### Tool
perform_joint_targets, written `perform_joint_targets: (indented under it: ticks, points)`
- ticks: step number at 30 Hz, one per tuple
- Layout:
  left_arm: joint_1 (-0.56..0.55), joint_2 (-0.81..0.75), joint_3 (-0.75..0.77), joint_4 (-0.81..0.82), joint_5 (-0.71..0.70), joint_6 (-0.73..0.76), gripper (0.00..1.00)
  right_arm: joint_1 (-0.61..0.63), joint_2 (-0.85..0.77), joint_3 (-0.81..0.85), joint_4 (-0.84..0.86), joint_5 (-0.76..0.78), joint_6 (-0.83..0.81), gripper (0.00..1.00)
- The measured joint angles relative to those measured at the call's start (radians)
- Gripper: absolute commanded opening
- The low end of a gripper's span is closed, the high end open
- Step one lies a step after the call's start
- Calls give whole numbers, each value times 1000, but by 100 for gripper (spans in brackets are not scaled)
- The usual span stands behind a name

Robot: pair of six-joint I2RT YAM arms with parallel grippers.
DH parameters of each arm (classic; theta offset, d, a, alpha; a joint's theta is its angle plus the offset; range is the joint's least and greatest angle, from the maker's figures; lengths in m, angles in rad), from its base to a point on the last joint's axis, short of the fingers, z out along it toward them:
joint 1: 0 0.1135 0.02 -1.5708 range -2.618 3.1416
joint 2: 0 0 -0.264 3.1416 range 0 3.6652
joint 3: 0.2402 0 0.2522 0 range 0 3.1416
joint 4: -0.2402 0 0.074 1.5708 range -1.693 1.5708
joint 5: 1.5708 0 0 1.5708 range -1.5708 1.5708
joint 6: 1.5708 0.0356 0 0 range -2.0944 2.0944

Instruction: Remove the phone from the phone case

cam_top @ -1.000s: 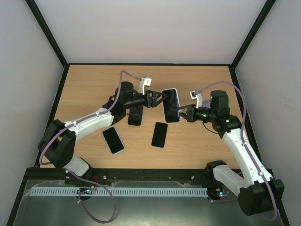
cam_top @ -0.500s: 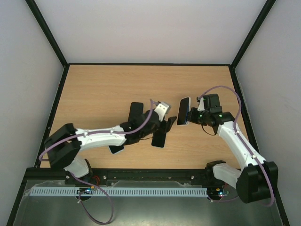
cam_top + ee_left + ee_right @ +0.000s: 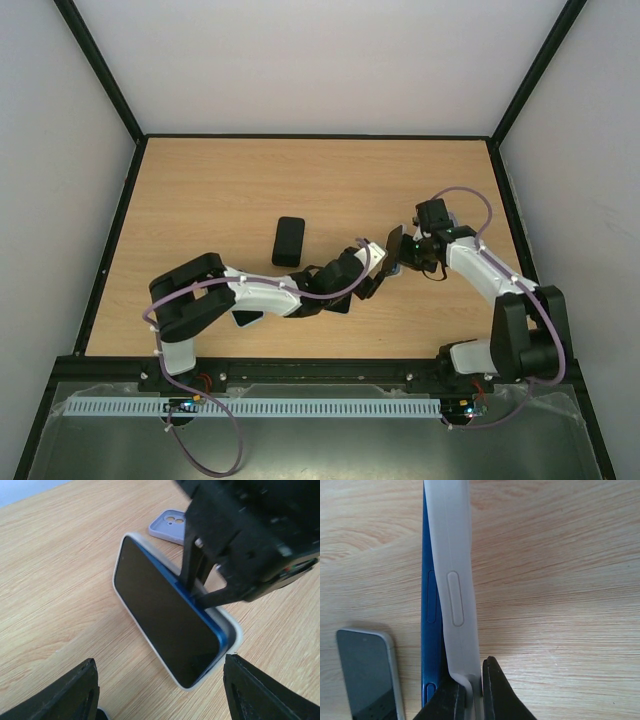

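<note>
Two-fingered right gripper [image 3: 470,672] clamps the white case [image 3: 452,555] edge, blue phone [image 3: 165,625] partly out, while the left gripper [image 3: 160,661] hovers jaws apart facing it

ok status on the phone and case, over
right claw shut on white case rim. left claw open, facing phone, not touching. phone partly out of white case. second phone on table alongside.

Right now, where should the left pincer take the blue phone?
Probably the phone's lifted blue long edge, pinched face and back, coming from the screen side. The right pincer clamps only the white case rim there, and that edge stands clear of it.
</note>
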Motion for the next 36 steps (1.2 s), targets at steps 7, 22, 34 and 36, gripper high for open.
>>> perform_joint_targets:
  ticks: [7,22,34,36]
  points:
    - [-9,67,57,14,13,33,65,-2,88,14,2,8,1,2]
    - [-11,201,217,-76,-38,103,49,-2,112,32,15,-3,0,2]
    - [-45,235,243,-112,-193,145,45,-4,111,33,16,-14,-14,2]
    - [-53,238,242,-111,-216,159,39,-4,107,34,15,-22,-17,2]
